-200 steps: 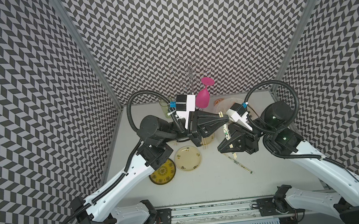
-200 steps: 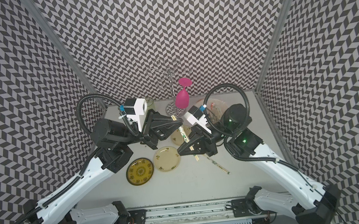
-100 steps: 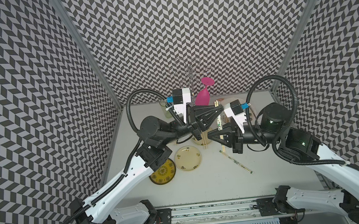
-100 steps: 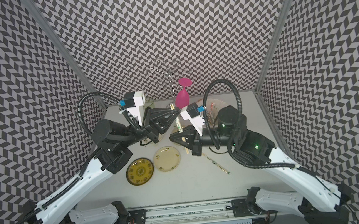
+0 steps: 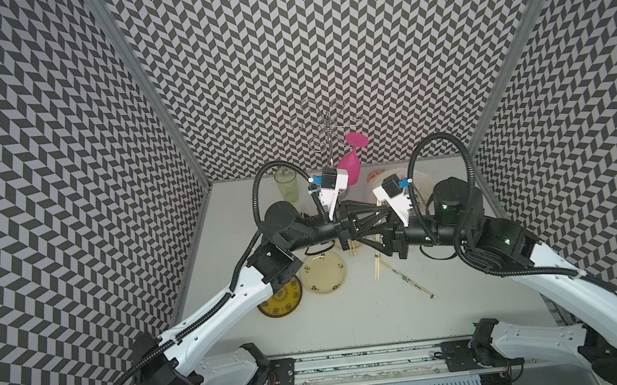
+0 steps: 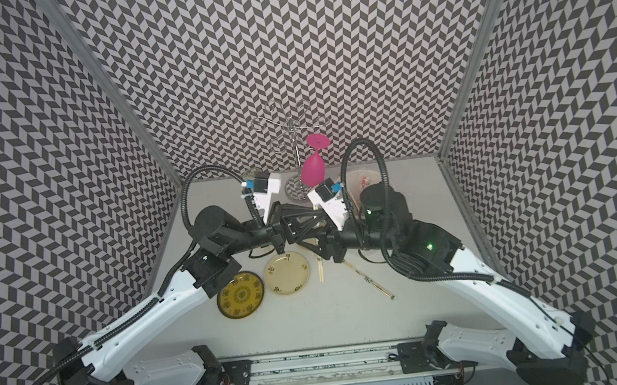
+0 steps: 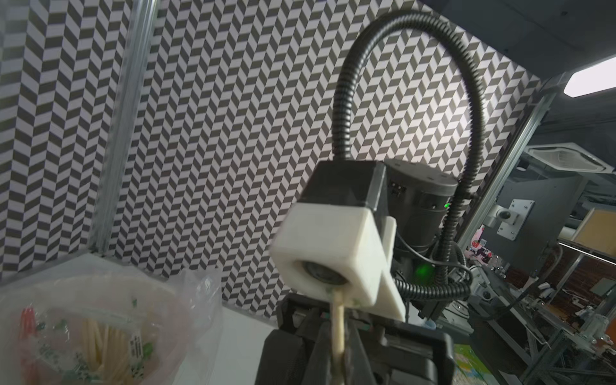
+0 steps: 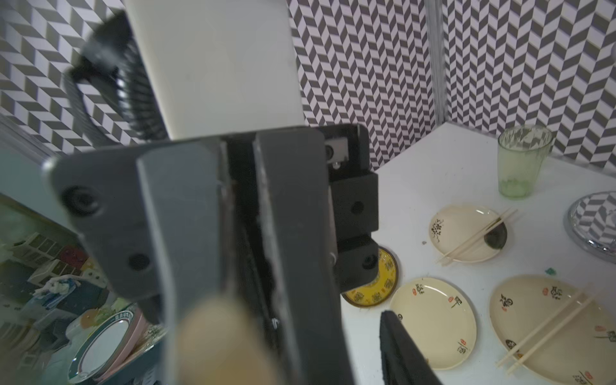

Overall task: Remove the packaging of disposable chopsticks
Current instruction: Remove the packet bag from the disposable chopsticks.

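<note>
Left claw (image 7: 337, 321) clenched on the disposable chopsticks (image 7: 339, 308); right claw (image 5: 366, 227), released, faced it tip to tip above the white surface (image 5: 351, 314).

Yellow plate (image 5: 280, 301) just beside cream plate (image 5: 323, 274). Behind — green cup (image 5: 286, 186), pink goblet (image 5: 350, 166) inverted on wire rack (image 6: 292, 190).

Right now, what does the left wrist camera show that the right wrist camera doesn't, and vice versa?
Only the left wrist: the bag-lined bucket holding printed sleeves and pale sticks, and the right arm's white camera housing. Only the right wrist: the green glass, a yellow plate and three cream plates, two bearing bare chopsticks. Both: the left gripper shut on a pale chopstick.
</note>
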Robot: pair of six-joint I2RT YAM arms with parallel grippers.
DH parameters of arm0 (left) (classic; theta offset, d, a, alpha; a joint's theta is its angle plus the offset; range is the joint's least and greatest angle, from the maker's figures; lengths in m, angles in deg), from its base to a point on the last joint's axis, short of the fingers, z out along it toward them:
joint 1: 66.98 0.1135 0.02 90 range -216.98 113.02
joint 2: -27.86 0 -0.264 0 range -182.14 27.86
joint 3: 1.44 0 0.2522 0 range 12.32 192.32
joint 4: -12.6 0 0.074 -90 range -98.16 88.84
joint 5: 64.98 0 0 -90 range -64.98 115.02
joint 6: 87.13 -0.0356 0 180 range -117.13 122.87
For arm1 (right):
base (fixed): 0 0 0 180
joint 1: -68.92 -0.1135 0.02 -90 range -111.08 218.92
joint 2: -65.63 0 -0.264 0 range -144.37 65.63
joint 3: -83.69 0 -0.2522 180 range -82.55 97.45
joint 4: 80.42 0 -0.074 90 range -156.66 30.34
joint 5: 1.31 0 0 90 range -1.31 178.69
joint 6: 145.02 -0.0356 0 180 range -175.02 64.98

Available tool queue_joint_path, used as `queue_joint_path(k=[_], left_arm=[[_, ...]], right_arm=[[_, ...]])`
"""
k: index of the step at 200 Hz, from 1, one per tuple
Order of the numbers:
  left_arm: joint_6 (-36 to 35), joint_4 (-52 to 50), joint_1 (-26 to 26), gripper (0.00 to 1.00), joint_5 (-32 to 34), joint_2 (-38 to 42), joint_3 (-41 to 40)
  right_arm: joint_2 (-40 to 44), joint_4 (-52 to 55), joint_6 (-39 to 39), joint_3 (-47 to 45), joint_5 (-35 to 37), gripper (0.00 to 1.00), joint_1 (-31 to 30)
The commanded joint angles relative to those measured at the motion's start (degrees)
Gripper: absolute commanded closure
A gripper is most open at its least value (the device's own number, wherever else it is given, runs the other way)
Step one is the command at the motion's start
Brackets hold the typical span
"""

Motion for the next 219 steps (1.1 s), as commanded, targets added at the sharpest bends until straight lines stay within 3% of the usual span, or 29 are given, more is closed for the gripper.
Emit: queue_joint_path(k=[1, 57, 91, 109, 130, 162, 219], left_arm=[[-1.0, -10.7, 1.2, 1.00, -5.0, 1.4, -0.1], [1.8, -9.3, 8.3, 1.00, -4.1, 6.3, -0.3], [7.2, -5.6, 11.4, 1.00, 0.9, 10.1, -3.0], [8.4, -6.3, 12.4, 1.00, 5.7, 12.1, -3.7], [9.9, -6.2, 13.2, 1.00, 10.3, 14.3, -4.7], [10.5, -6.6, 13.4, 1.00, 11.7, 14.6, -4.2], [11.5, -6.8, 13.4, 1.00, 15.1, 15.2, -5.3]], right_arm=[[1.3, -12.4, 1.6, 2.8, -0.8, 0.43, -0.4], [3.8, -6.9, 1.7, 0.9, -1.8, 0.34, -0.4], [6.1, -6.9, 1.1, -4.3, -0.2, 0.41, -0.4], [6.5, -7.0, 1.1, -6.9, -0.8, 0.48, -0.5], [6.9, -9.6, -0.6, -10.2, -2.9, 0.47, -0.8], [5.7, -13.1, -1.9, -11.8, -5.3, 0.42, -2.4], [2.5, -16.9, -2.5, -11.9, -5.6, 0.42, -6.1]])
